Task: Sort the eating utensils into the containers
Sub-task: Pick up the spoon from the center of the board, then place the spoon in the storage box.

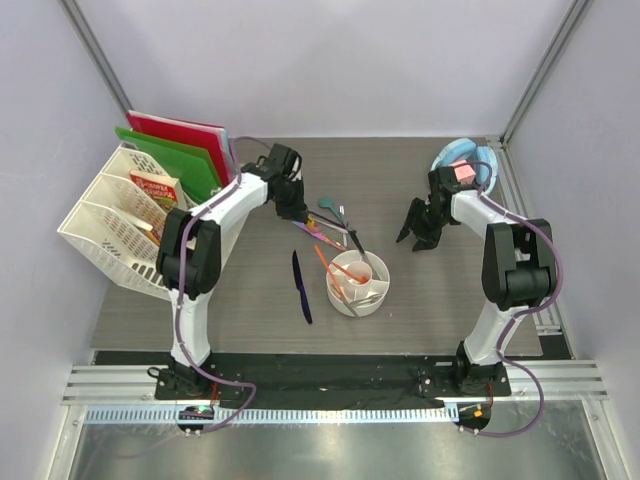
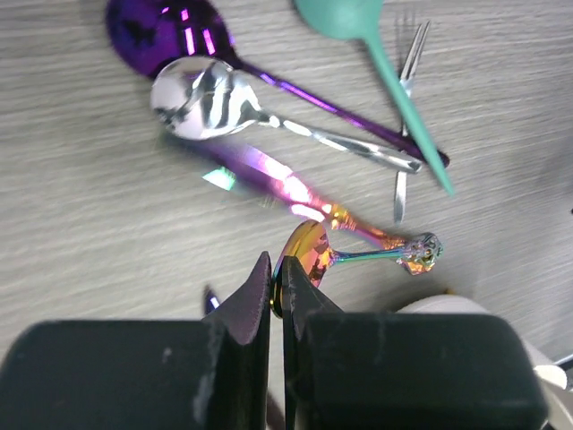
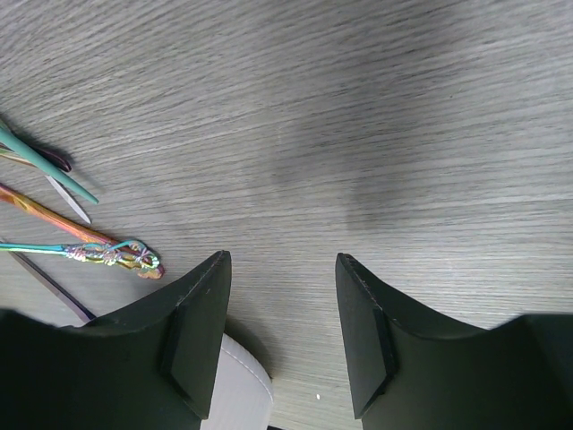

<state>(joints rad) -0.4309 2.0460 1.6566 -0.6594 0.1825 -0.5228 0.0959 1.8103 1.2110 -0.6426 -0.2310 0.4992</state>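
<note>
My left gripper (image 2: pixel 276 269) is shut on the bowl of an iridescent spoon (image 2: pixel 312 251), whose handle points right. Beyond it on the table lie an iridescent knife (image 2: pixel 286 184), a silver spoon (image 2: pixel 201 94), a purple spoon (image 2: pixel 170 31), a teal spoon (image 2: pixel 394 90) and a silver fork (image 2: pixel 407 72). In the top view the left gripper (image 1: pixel 296 212) is over this pile. The white divided cup (image 1: pixel 375 296) holds orange pieces (image 1: pixel 335 272). A dark blue knife (image 1: pixel 301 286) lies left of the cup. My right gripper (image 1: pixel 418 238) is open and empty above bare table (image 3: pixel 282 260).
A white lattice rack (image 1: pixel 110 225) with books stands at the left, with red and green folders (image 1: pixel 180 150) behind it. A light blue bowl with a pink cube (image 1: pixel 470 165) sits at the back right. The cup's rim (image 3: pixel 242 385) shows by the right gripper's left finger.
</note>
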